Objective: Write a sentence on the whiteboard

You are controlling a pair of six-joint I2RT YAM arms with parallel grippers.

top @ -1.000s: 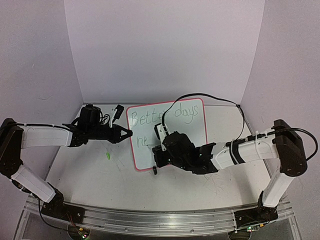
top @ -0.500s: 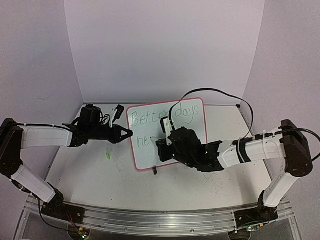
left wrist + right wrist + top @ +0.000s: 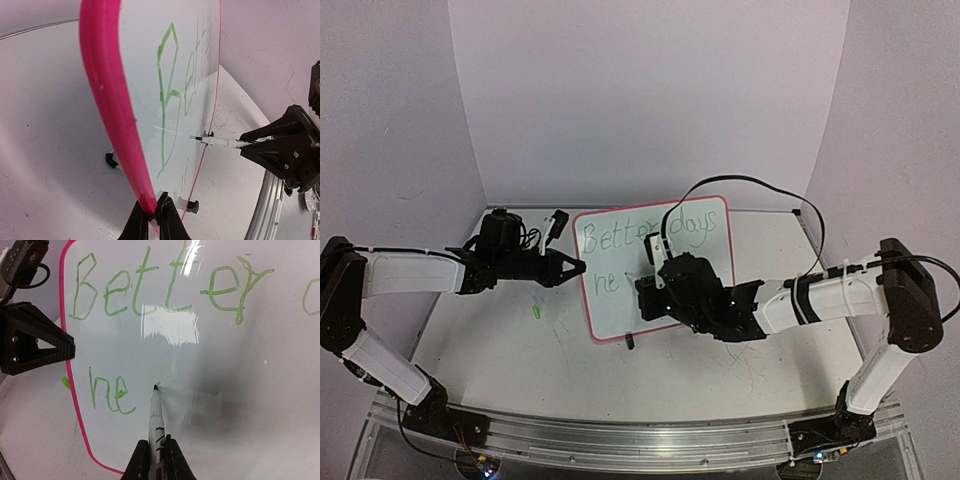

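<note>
The whiteboard (image 3: pixel 620 300) with a pink-red rim stands tilted at the table's middle. It bears the green sentence (image 3: pixel 170 287): "Better" and "days" on the top line, "he" (image 3: pixel 107 392) below. My left gripper (image 3: pixel 152 220) is shut on the board's left rim (image 3: pixel 107 100). My right gripper (image 3: pixel 156 460) is shut on a white marker (image 3: pixel 156 425). The marker's green tip touches the board just right of "he". In the left wrist view the marker (image 3: pixel 220 142) reaches the board from the right.
A small green cap (image 3: pixel 535 312) lies on the table left of the board. The board's black stand feet (image 3: pixel 111 160) rest on the table. White walls enclose the back and both sides. A metal rail (image 3: pixel 620 440) runs along the near edge.
My right arm has shifted a little to the right and up along the board with the marker. The left arm and the board have not moved.
</note>
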